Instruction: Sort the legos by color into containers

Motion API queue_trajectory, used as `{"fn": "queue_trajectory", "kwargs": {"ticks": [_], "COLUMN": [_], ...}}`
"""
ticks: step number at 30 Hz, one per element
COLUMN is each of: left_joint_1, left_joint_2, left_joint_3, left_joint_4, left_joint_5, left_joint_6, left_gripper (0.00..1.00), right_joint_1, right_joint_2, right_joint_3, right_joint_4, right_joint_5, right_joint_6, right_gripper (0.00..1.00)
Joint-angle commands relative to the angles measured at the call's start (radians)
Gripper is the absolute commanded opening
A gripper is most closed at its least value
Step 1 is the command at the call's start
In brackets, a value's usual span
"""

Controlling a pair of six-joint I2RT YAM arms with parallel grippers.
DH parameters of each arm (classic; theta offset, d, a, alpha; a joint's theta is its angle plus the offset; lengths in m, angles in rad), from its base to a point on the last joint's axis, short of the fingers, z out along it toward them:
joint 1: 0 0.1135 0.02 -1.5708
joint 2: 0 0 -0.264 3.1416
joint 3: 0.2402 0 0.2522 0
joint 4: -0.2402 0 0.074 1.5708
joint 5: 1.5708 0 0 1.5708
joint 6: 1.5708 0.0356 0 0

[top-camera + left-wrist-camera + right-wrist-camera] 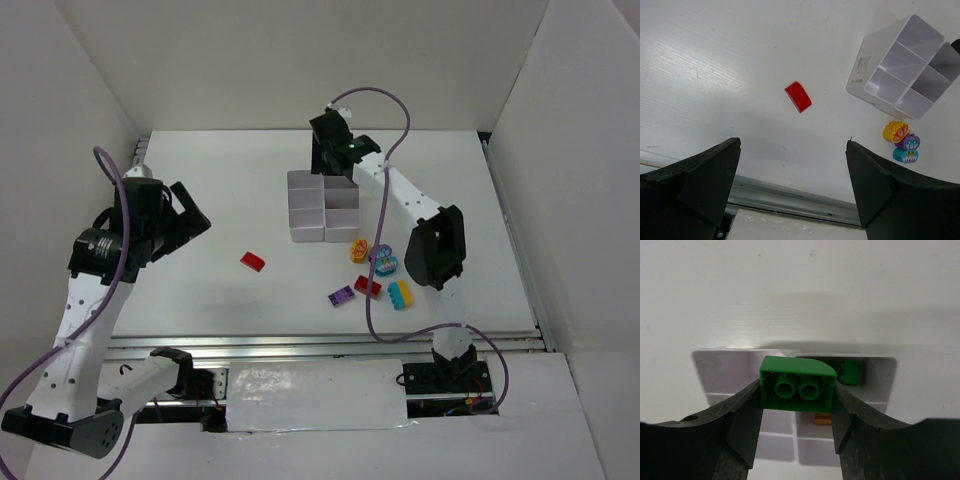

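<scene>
My right gripper (332, 150) is shut on a green brick (797, 385) and holds it above the far end of the white containers (305, 205). In the right wrist view a second green brick (851, 371) lies in the far right compartment and an orange brick (822, 419) in the one nearer. My left gripper (185, 225) is open and empty, left of a lone red brick (252, 261), which also shows in the left wrist view (798, 96). Loose bricks lie in front of the containers, toward the right: orange-yellow (358, 250), teal-purple (385, 264), purple (341, 296), red (368, 287), yellow-blue (401, 294).
White walls enclose the table on the left, back and right. A metal rail (330, 345) runs along the near edge. The right arm's cable (435, 245) hangs over the loose bricks. The containers (900, 65) show at upper right in the left wrist view.
</scene>
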Motion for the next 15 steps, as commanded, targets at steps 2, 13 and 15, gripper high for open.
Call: {"fn": "queue_trajectory", "kwargs": {"ticks": [2, 13, 15], "left_joint_1": [0.0, 0.001, 0.001], "left_joint_2": [0.003, 0.028, 0.029], "left_joint_3": [0.004, 0.006, 0.006], "left_joint_4": [0.03, 0.048, 0.052], "left_joint_5": [0.034, 0.055, 0.057], "left_joint_6": [0.041, 0.05, 0.052], "left_gripper": [0.99, 0.99, 1.0], "right_joint_1": [-0.032, -0.041, -0.041], "right_joint_2": [0.017, -0.059, -0.056], "right_joint_3": [0.017, -0.164, -0.161], "right_joint_4": [-0.028, 0.055, 0.049], "right_joint_5": [0.035, 0.032, 0.03], "right_joint_6": [-0.025, -0.03, -0.031], "right_gripper": [0.2, 0.22, 0.23]}}
